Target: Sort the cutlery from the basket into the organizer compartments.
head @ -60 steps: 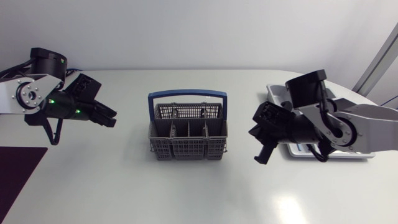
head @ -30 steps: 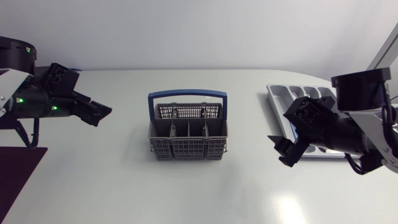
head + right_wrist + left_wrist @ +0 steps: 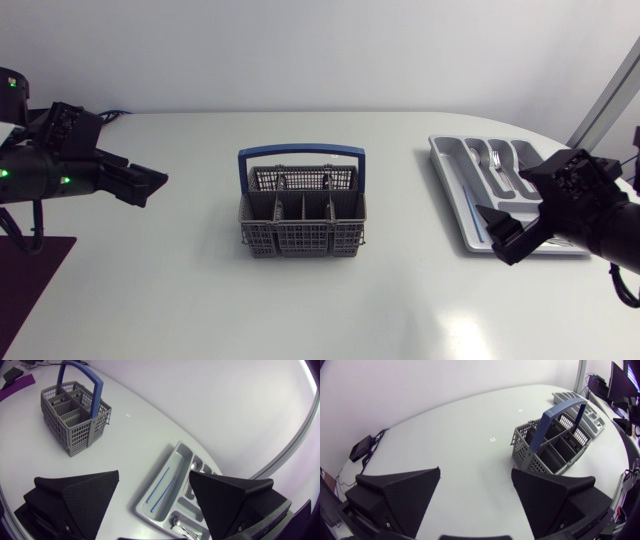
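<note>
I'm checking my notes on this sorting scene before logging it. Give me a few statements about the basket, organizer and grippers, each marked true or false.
1. The blue handle of the basket stands upright. True.
2. The left gripper holds a fork. False: its fingers are open and empty.
3. A fork lies in the organizer. True.
4. The right gripper hangs over the basket. False: it is by the organizer, apart from the basket.

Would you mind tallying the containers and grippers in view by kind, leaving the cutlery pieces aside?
cutlery basket: 1
organizer tray: 1
grippers: 2, the left gripper and the right gripper
Total: 4
</note>
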